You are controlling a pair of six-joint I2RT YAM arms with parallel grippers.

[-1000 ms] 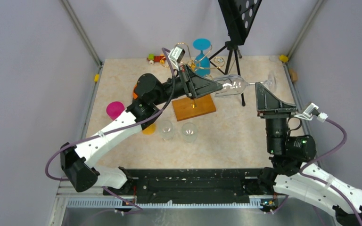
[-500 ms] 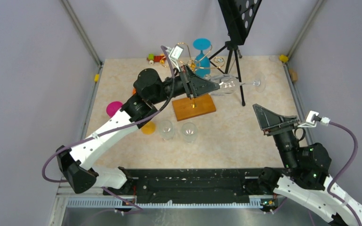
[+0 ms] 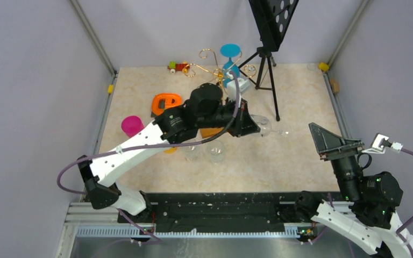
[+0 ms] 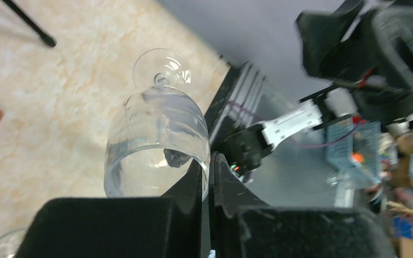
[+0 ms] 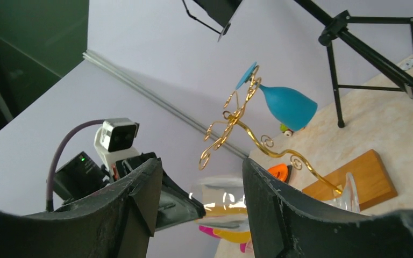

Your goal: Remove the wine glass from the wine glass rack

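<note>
The gold wine glass rack [image 3: 209, 60] stands at the back, with a blue wine glass [image 3: 230, 65] hanging on it; its wooden base [image 3: 211, 132] is mostly hidden by my left arm. My left gripper [image 3: 253, 130] is shut on the rim of a clear wine glass [image 3: 265, 125], held on its side away from the rack, right of the base. In the left wrist view the fingers [image 4: 211, 172] pinch the bowl's rim [image 4: 156, 145]. My right gripper [image 3: 333, 141] is open and empty at the near right. The right wrist view shows the rack [image 5: 247, 129] and its base [image 5: 355, 177].
A black tripod stand [image 3: 266, 54] rises at the back right. Two clear glasses [image 3: 215, 150] stand under my left arm beside a yellow cup [image 3: 169, 146]. A pink cup [image 3: 132, 125], an orange object [image 3: 165, 102] and a toy train [image 3: 177, 66] lie to the left.
My left gripper has carried the clear wine glass off the rack and nearer. My right gripper has drawn back from the glass's stem toward the near right.
</note>
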